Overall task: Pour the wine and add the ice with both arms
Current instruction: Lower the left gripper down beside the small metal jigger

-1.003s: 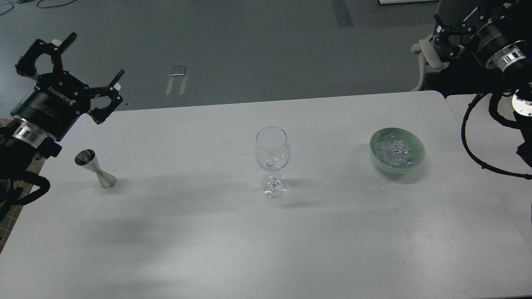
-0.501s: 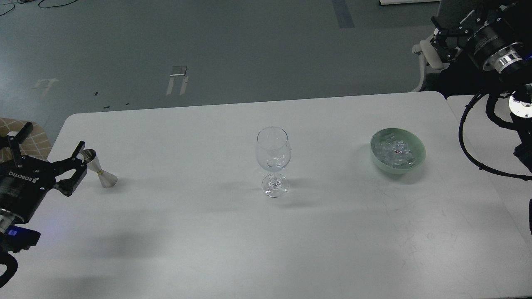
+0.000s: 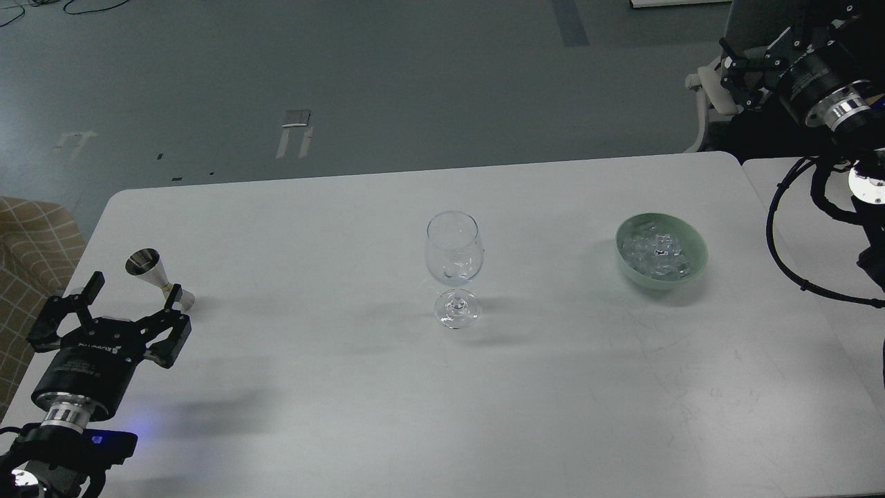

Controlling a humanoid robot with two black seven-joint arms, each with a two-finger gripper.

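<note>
A: What's the setting?

B: A grey floor behind, and in front a wide white table [image 3: 332,387] with three things set out in a row.

A: Start at the left.

B: The left gripper [image 3: 128,290] sits low over the table's near-left corner, fingers spread wide and holding nothing. Just beyond it stands a small metal jigger [image 3: 160,280], close to the right-hand finger; whether they touch I cannot tell.

A: And the middle?

B: A wine glass [image 3: 453,266] stands upright, clear, and looks empty: no wine, no cubes in the bowl.

A: Then the ice?

B: The ice [image 3: 653,252] lies heaped in a pale green bowl [image 3: 695,270] right of the glass and well apart from it. It is a pile of small, colourless, glassy cubes that catch the light, each much smaller than the glass's bowl.

A: The right side?

B: The right gripper [image 3: 736,76] hangs high past the far-right table edge, well away from the bowl. It is dark and small; I cannot tell how its fingers stand.

A: So how far along?

B: I'd judge barely begun. Nothing poured, nothing added; both the pour and the ice are left.
</note>
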